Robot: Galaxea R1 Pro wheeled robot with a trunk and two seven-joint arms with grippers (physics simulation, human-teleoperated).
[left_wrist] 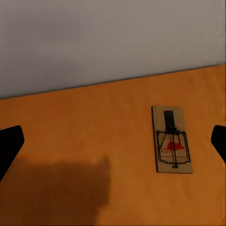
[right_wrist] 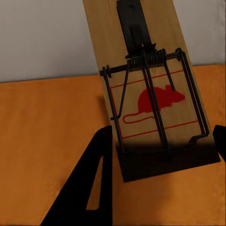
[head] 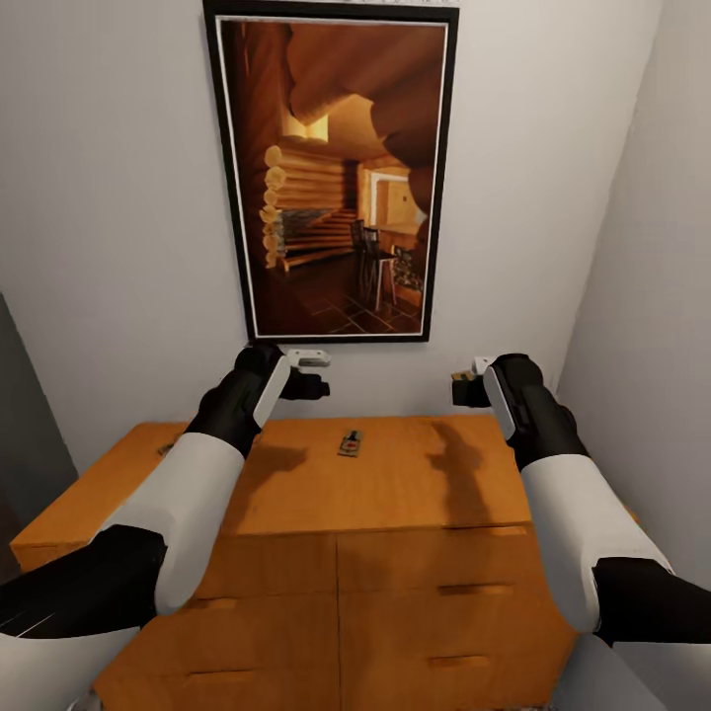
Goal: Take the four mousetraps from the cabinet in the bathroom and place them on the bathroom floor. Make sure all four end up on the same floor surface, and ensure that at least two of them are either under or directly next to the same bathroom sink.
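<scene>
One mousetrap [head: 350, 443] lies flat on top of the orange-brown cabinet [head: 395, 494], near the middle towards the wall. In the left wrist view this mousetrap [left_wrist: 172, 140] rests on the wood. My left gripper [head: 318, 377] hovers above the cabinet top, a little left of it, open, with its fingertips [left_wrist: 10, 146] wide apart and nothing between them. My right gripper [head: 462, 385] is raised over the cabinet's right part and is shut on a second mousetrap [right_wrist: 150, 94], a brown board with wire parts and a red mouse mark, held at one end clear of the wood.
A large framed picture [head: 336, 168] hangs on the pale wall behind the cabinet. A side wall [head: 652, 296] stands close on the right, and a dark panel [head: 25, 434] on the left. Drawer fronts [head: 434, 592] with slim handles face me below the arms.
</scene>
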